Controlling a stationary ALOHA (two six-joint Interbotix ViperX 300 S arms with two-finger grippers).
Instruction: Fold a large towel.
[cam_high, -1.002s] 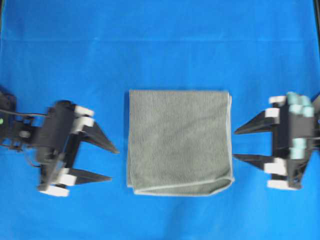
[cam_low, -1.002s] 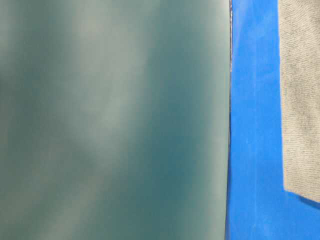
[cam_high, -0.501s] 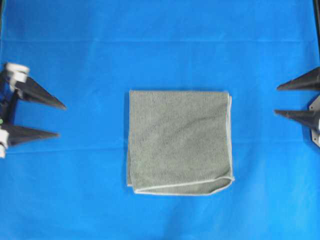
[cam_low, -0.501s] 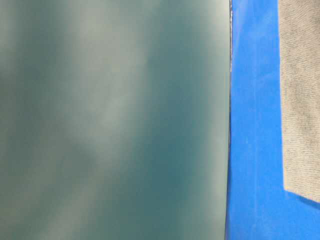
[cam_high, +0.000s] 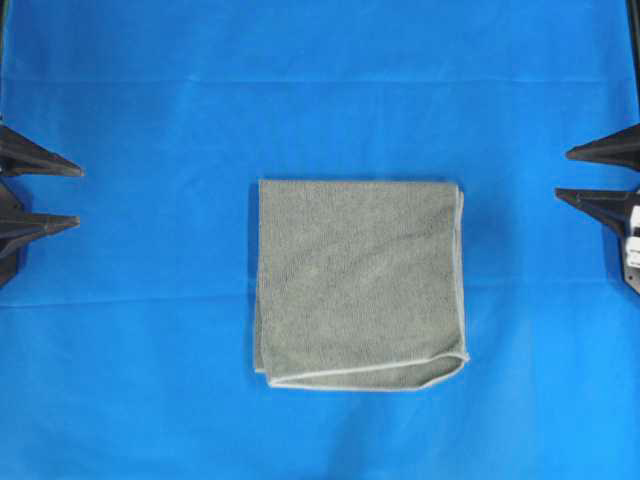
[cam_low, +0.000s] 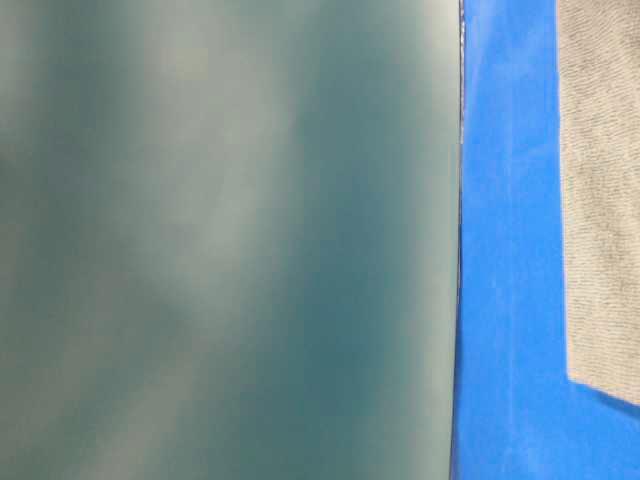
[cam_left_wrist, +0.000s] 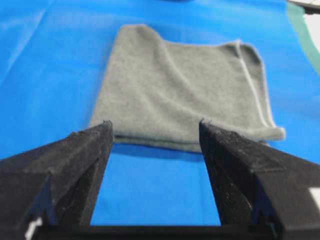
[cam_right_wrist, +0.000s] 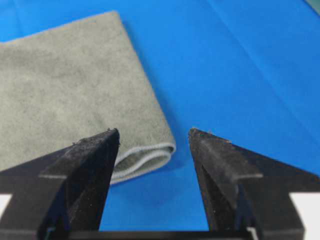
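Both pincers had drawn back from the towel (cam_high: 358, 284) compared with a second earlier, when they stood close to its two sides. On the left, the left gripper (cam_high: 62, 198) was now at the far edge of the overhead view, jaws wide and holding nothing. In the middle, the towel lay flat on the blue sheet (cam_high: 320, 90), folded into a near square, its pale hem running down the right side and along the bottom, where the layers did not match exactly. On the right, the right gripper (cam_high: 572, 175) was also at the edge, well apart from the cloth, wide and empty. I judged the folding finished, or nearly so, with the arms going to rest. No container was anywhere on the sheet.
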